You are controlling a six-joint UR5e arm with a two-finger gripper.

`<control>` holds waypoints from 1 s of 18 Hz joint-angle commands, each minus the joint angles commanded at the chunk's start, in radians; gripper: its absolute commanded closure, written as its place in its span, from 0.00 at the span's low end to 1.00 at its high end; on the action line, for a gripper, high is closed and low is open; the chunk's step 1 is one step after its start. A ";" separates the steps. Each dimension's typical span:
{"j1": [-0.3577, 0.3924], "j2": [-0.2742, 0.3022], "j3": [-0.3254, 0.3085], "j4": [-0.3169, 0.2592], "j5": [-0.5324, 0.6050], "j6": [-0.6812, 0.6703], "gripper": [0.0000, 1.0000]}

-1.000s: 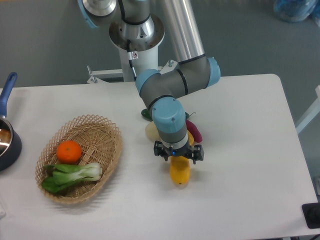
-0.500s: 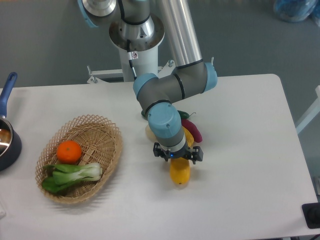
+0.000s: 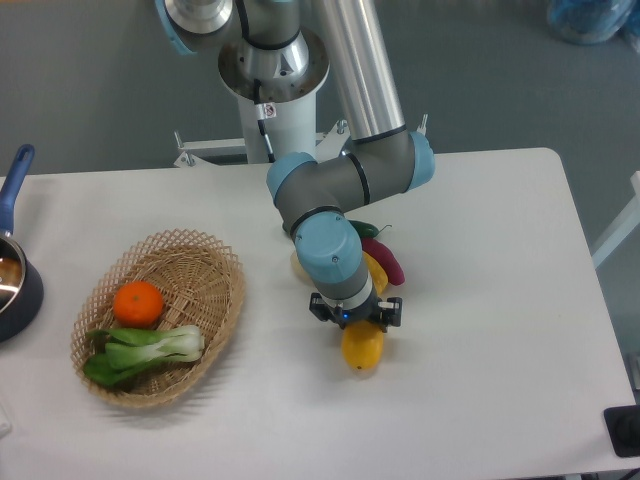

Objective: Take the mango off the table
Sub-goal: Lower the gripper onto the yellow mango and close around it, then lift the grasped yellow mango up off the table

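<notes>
Lower now than a second ago, the gripper point(image 3: 353, 318) has sunk onto the mango point(image 3: 362, 346), and the black finger bodies that flared wide on each side of the fruit have drawn in closer to it. The mango lies on the white bench point(image 3: 480, 300), its near end sticking out toward the camera from under the wrist. The jaws straddle its far half, but the wrist hides the tips, so I cannot tell whether they already pinch the fruit or sit just beside its skin. Judging by the narrowing, the grasp is closing or about to, and the lift has not begun, since the mango looks to be resting on the bench.

Just behind the mango, partly under the arm point(image 3: 340, 185), is a huddle of other produce: a yellow pepper point(image 3: 377, 272), a purple vegetable point(image 3: 388, 261), a pale one point(image 3: 299, 265) and a dark green one point(image 3: 365, 229). Well to the left of the mango stands a basket point(image 3: 215, 290) holding an orange point(image 3: 138, 304) and bok choy point(image 3: 150, 350); a pot point(image 3: 12, 280) sits at the left edge.
</notes>
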 joint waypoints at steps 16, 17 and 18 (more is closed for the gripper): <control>0.063 0.071 0.169 -0.086 -0.120 0.165 0.76; 0.064 0.072 0.176 -0.115 -0.120 0.205 0.76; 0.066 0.074 0.189 -0.145 -0.117 0.237 0.76</control>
